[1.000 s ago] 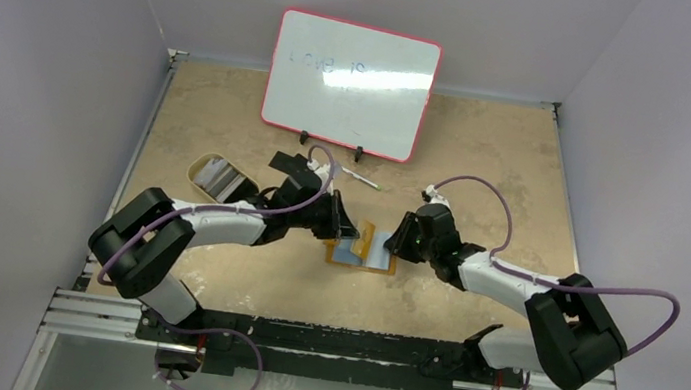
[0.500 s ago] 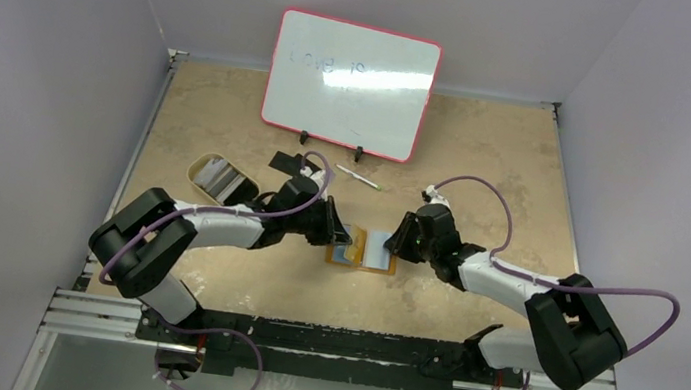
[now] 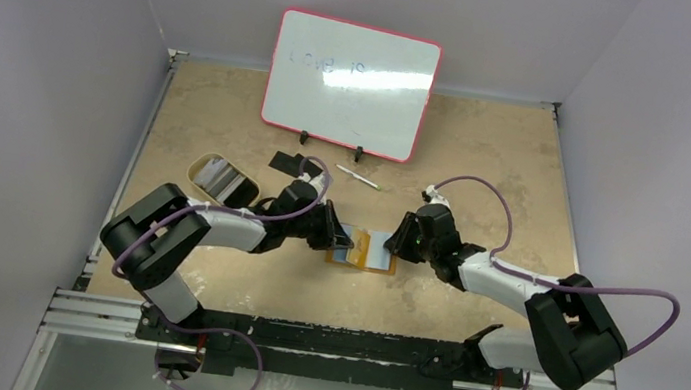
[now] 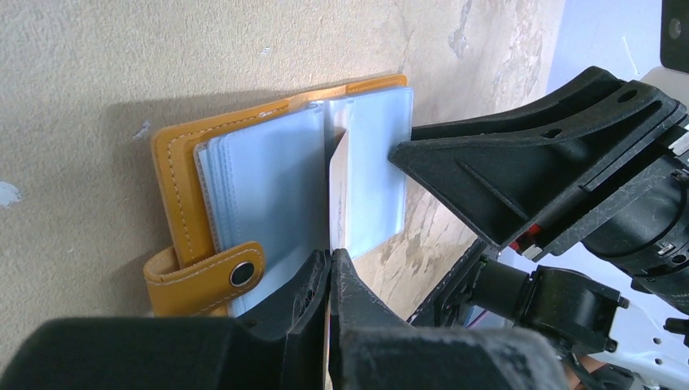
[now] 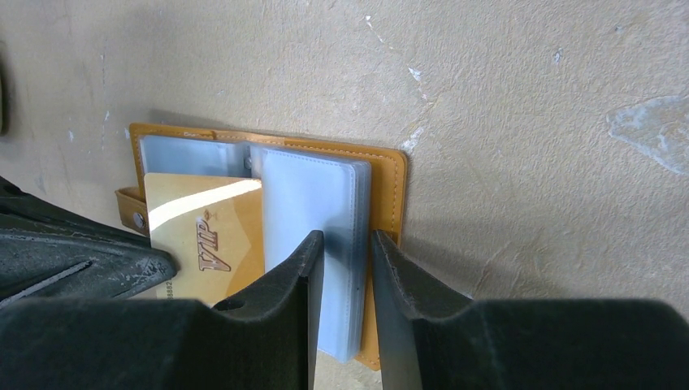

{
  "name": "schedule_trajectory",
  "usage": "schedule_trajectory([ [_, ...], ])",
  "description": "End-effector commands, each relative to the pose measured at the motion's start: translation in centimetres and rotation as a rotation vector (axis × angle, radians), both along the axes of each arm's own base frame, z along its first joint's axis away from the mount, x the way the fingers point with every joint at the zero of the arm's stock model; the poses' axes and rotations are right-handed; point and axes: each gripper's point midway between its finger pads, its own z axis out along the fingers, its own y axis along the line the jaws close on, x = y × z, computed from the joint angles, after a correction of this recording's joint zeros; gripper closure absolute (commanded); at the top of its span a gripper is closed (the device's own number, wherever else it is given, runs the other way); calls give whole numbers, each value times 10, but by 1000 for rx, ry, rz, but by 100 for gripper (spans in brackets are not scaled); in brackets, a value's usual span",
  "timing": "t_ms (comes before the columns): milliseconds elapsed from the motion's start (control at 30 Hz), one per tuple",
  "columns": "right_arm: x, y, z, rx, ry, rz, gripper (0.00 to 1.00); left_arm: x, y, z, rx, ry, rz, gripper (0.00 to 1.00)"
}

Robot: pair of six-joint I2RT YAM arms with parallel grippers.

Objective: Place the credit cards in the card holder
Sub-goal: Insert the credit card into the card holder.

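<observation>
Your left fingers (image 3: pixel 338 238) are pressed together on one gold card (image 5: pixel 203 227), which stands on its edge just ahead of their tips, over the spine of the open card holder (image 4: pixel 183 162). Your right fingers (image 3: pixel 396 243) stand partly apart, and the far stack of clear sleeves (image 4: pixel 374 162) lies between them. I cannot tell whether they pinch it or only pin it.

The risk is that the card's leading edge misses a pocket mouth and slides between two sleeves, or buckles a soft sleeve. A thin pinch could also let the card pivot. If the right fingers slip off, the holder could skate on the tabletop (image 5: pixel 528 97).

The count is one holder, one gold card in hand, and what look like two black cards (image 3: pixel 287 161) well behind the left fingers.
</observation>
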Motion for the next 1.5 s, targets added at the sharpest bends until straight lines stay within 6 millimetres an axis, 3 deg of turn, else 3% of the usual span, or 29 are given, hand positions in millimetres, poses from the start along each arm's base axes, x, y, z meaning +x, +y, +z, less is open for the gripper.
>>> schedule_trajectory([
  [0, -11, -9, -12, -40, 35, 10, 69, 5, -6, 4, -43, -18, 1, 100],
  [567, -12, -7, -12, -19, 40, 6, 69, 23, -2, -9, 18, -84, 83, 100],
  [833, -15, -3, -12, 27, 55, -14, 69, 9, -20, -16, 12, -61, 50, 100],
  [1233, -13, -4, -10, 9, 53, -15, 69, -5, 7, -21, 232, -73, -47, 100],
  [1467, -12, -4, -9, 5, 49, -12, 69, -4, -6, -22, 207, -58, -92, 100],
])
